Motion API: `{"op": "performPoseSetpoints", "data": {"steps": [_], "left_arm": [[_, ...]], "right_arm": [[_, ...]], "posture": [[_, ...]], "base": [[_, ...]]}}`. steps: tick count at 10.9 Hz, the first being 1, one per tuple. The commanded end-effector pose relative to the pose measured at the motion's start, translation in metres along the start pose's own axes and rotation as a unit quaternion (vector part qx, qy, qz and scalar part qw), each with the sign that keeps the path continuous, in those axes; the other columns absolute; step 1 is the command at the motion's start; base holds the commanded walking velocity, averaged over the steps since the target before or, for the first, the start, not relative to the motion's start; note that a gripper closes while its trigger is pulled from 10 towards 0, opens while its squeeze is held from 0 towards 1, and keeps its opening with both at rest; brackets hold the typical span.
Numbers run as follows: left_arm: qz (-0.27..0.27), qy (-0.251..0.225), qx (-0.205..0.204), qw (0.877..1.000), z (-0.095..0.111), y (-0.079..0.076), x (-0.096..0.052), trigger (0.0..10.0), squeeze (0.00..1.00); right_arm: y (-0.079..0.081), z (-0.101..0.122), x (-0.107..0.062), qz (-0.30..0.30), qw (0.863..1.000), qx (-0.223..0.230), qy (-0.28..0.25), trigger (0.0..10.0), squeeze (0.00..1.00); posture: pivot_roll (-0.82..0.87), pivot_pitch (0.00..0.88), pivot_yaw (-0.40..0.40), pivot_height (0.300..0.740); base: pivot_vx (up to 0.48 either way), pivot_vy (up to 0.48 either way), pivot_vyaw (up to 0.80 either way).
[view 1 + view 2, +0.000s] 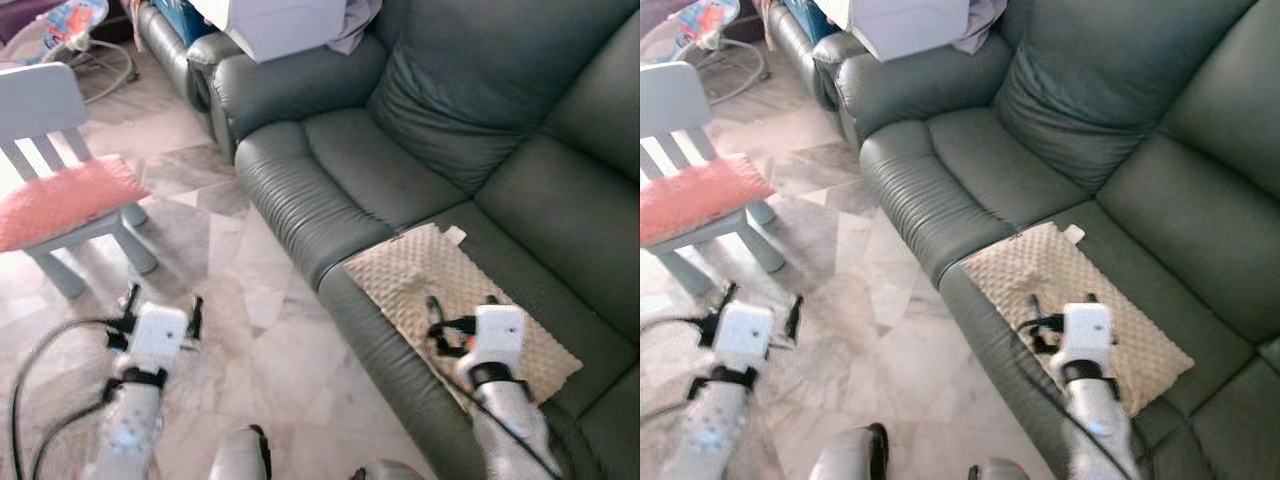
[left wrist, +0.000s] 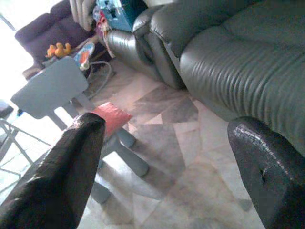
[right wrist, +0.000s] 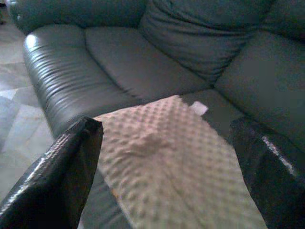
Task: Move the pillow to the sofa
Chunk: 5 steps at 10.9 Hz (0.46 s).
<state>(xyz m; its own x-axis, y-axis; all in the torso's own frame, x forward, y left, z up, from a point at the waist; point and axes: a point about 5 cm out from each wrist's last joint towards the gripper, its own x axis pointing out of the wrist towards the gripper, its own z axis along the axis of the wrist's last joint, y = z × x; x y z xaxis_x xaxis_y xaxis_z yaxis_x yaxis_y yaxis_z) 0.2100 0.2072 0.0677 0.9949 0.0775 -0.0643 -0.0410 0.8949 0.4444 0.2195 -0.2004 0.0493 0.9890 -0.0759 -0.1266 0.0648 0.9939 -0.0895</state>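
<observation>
Beige pillow (image 1: 460,305) lies flat on sofa (image 1: 400,180) seat, near edge. My right hand (image 1: 461,322) above it, fingers spread, holding nothing. Left hand (image 1: 160,305) open over floor. I judge: lift straight, avoid dragging pillow.

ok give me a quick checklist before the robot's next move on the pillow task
1. Flat beige dimpled pillow lies on the dark green leather sofa seat: ok.
2. Right gripper over the pillow, fingers open, holding nothing: ok.
3. Left gripper open, over the marble floor: ok.
4. Pillow fully on the seat: not ok, its near edge reaches the seat's front edge.
5. Small grey chair with pink cushion stands apart from the left arm: ok.
</observation>
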Motion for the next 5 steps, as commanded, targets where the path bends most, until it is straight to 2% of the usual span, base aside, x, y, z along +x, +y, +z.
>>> {"op": "performPoseSetpoints", "data": {"steps": [1,2,3,4,5], "left_arm": [[0.008,0.006,0.004,1.0,-0.002,0.006,0.0,10.0,0.0],[0.016,-0.004,-0.016,1.0,0.007,-0.002,0.023,10.0,0.0],[0.006,-0.013,0.002,1.0,0.002,-0.012,0.024,10.0,0.0],[0.011,-0.031,-0.029,0.999,0.02,-0.013,0.025,10.0,0.0],[0.011,-0.026,-0.019,0.999,0.012,-0.016,0.025,10.0,0.0]], "right_arm": [[-0.004,0.003,0.002,0.0,1.0,0.004,-0.008,10.0,0.0],[-0.008,0.017,0.024,0.019,0.999,-0.003,-0.028,10.0,0.0],[-0.011,0.011,0.023,0.019,0.998,-0.057,-0.03,10.0,0.0],[-0.017,0.022,0.022,-0.009,1.0,0.008,-0.026,10.0,0.0],[-0.006,0.028,0.021,0.035,0.996,-0.057,-0.055,10.0,0.0]], "posture": [[0.03,0.122,-0.006,0.74],[0.01,0.146,-0.031,0.74],[0.0,0.135,-0.061,0.74],[0.0,0.082,-0.082,0.74],[-0.01,0.054,-0.075,0.74]], "base": [[0.0,0.0,0.0],[0.0,0.0,0.0],[0.0,0.0,0.0],[0.0,0.0,0.0],[0.0,0.0,0.0]]}}
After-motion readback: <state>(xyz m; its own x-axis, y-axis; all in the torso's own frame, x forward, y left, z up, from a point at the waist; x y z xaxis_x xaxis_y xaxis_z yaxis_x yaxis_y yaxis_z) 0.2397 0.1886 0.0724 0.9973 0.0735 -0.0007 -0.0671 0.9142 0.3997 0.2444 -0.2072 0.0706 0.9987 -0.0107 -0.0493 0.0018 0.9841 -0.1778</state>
